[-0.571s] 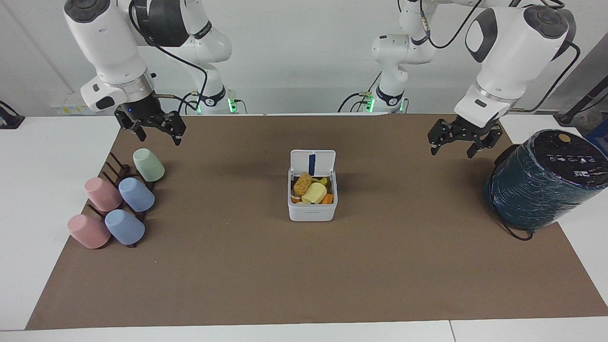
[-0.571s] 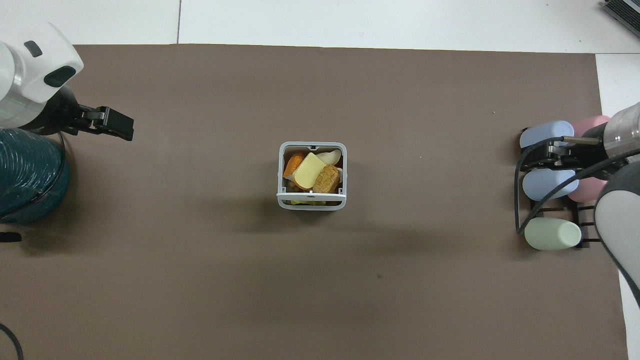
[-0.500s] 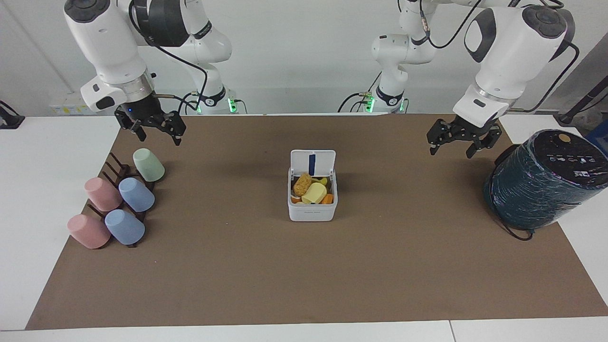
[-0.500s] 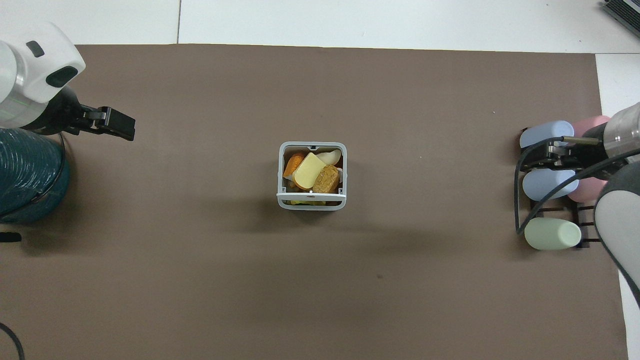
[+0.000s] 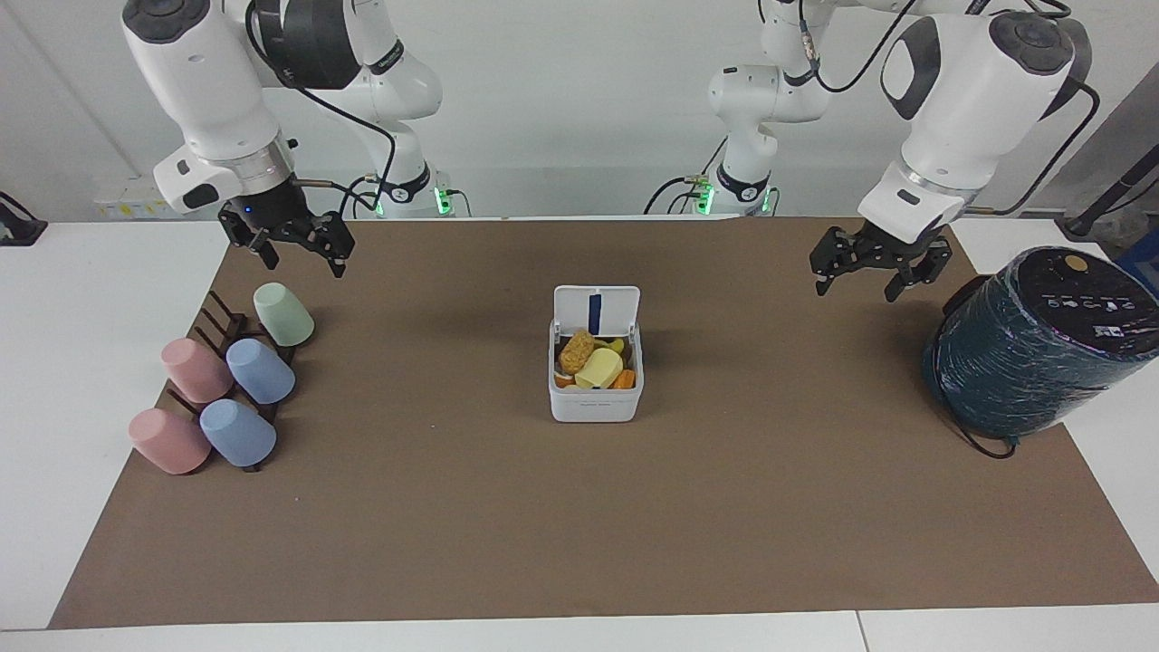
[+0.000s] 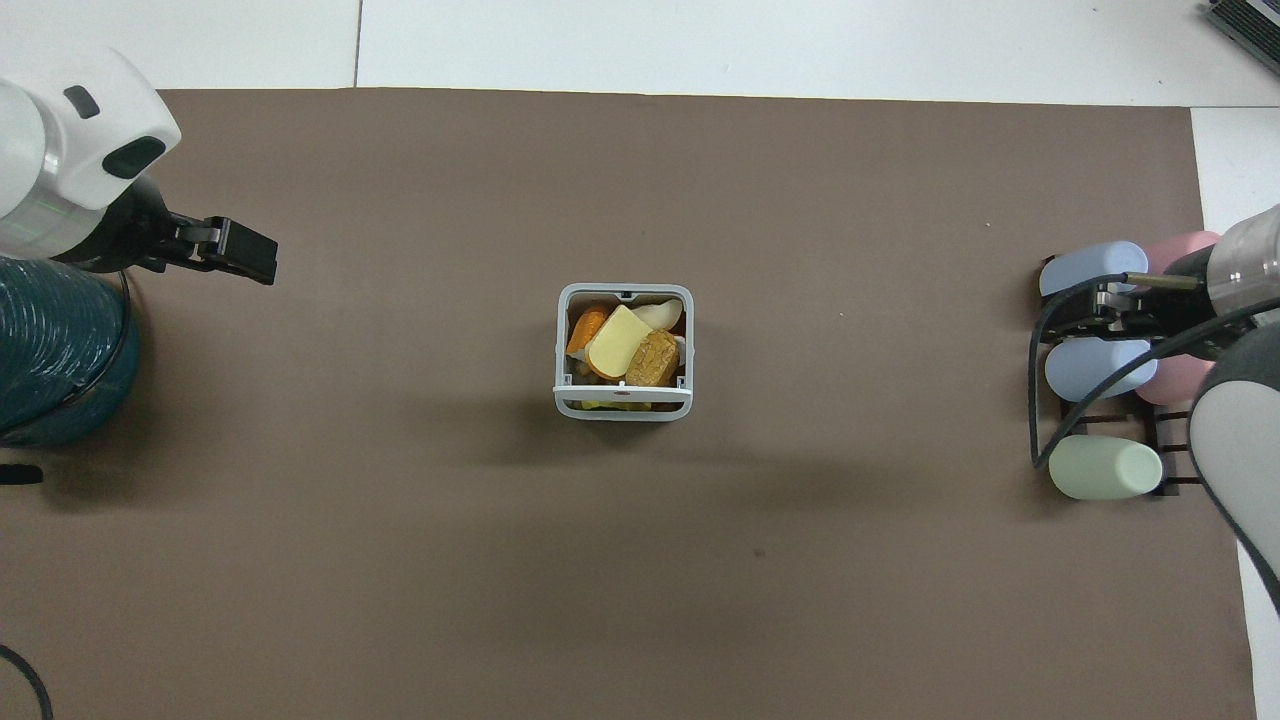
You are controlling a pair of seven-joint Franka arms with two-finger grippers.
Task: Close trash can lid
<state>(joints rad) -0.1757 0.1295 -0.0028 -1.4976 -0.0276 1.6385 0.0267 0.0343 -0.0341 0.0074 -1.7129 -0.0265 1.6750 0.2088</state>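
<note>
The trash can (image 5: 595,406) is a small white square box in the middle of the brown mat, filled with food pieces; it also shows in the overhead view (image 6: 560,345). Its lid (image 5: 597,311) stands open and upright on the side nearer to the robots, blue strip showing; from overhead it shows edge-on (image 6: 622,394). My left gripper (image 5: 857,290) is open and empty, up in the air beside the teal cylinder, well apart from the can; it also shows in the overhead view (image 6: 250,254). My right gripper (image 5: 304,265) is open and empty, above the cup rack (image 6: 1100,305).
A large dark teal cylinder (image 5: 1041,349) with a black top stands upright at the left arm's end of the table. A dark rack with several pastel cups (image 5: 226,380) stands at the right arm's end. The brown mat (image 5: 579,525) covers most of the table.
My left gripper has shifted slightly toward the middle of the table. The right arm, the trash can and the lid have not moved.
</note>
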